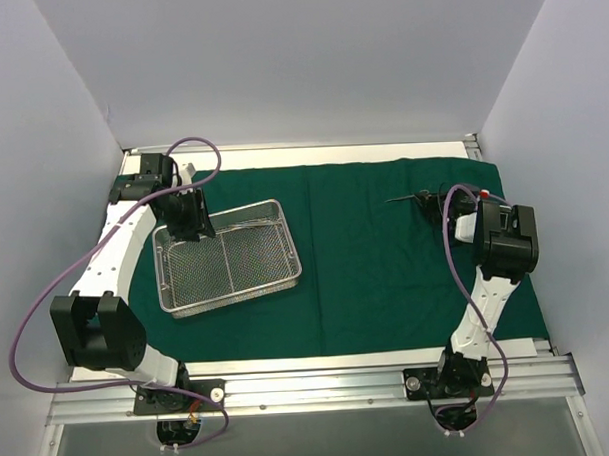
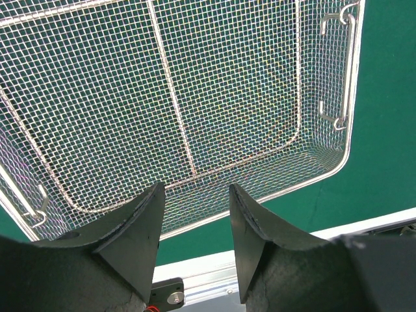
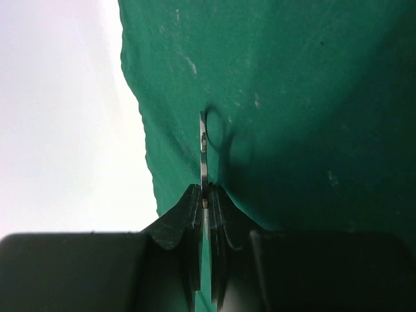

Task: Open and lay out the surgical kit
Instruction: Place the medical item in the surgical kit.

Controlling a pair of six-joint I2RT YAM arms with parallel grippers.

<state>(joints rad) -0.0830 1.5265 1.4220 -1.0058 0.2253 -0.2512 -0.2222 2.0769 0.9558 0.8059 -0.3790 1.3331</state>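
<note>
Instrument tight in right gripper

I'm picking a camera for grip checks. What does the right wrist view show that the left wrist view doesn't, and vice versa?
Only the right wrist view: the right gripper shut on a thin silver metal instrument that points out over the cloth. Only the left wrist view: the rectangular silver wire-mesh tray, with the left gripper open at its edge, nothing between its fingers. Both: the dark green cloth drape.
</note>
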